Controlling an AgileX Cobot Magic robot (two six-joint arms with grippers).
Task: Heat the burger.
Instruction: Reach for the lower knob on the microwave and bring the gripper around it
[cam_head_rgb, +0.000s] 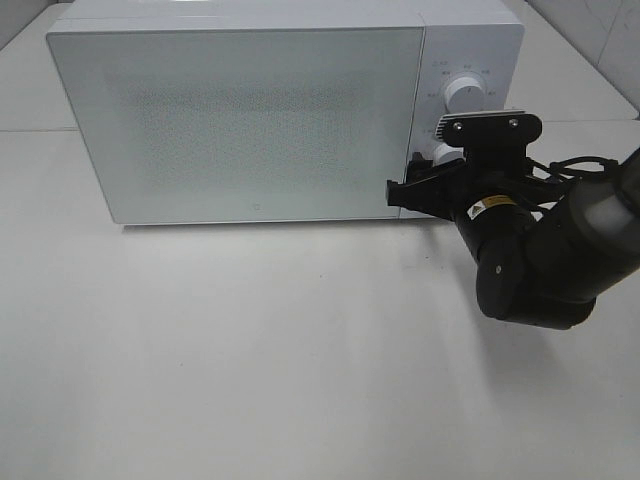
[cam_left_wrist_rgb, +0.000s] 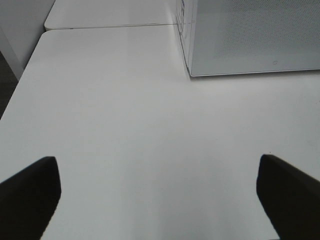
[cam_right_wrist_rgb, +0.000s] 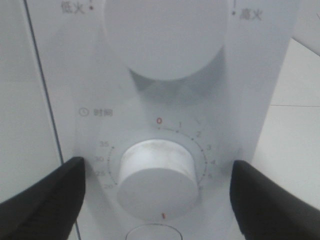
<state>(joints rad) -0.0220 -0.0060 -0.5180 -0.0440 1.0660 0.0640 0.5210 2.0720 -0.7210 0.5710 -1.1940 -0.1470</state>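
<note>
The burger is out of view. The white microwave (cam_head_rgb: 250, 120) stands at the back of the table with its door shut. My right gripper (cam_head_rgb: 425, 175) is up against the control panel at the lower timer knob (cam_head_rgb: 443, 152). In the right wrist view this timer knob (cam_right_wrist_rgb: 157, 180) sits between the two dark fingers of the right gripper (cam_right_wrist_rgb: 157, 166), with a gap on each side, so the jaws are open. Its mark points down, away from the red 0. My left gripper (cam_left_wrist_rgb: 157, 162) hangs open over the bare table, with nothing between its fingers.
Above the timer knob is a second, larger dial (cam_right_wrist_rgb: 165, 35), also seen as the upper dial (cam_head_rgb: 465, 92). A corner of the microwave (cam_left_wrist_rgb: 250, 35) shows in the left wrist view. The white table (cam_head_rgb: 250, 350) stretches in front; its left edge (cam_left_wrist_rgb: 20, 85) drops off.
</note>
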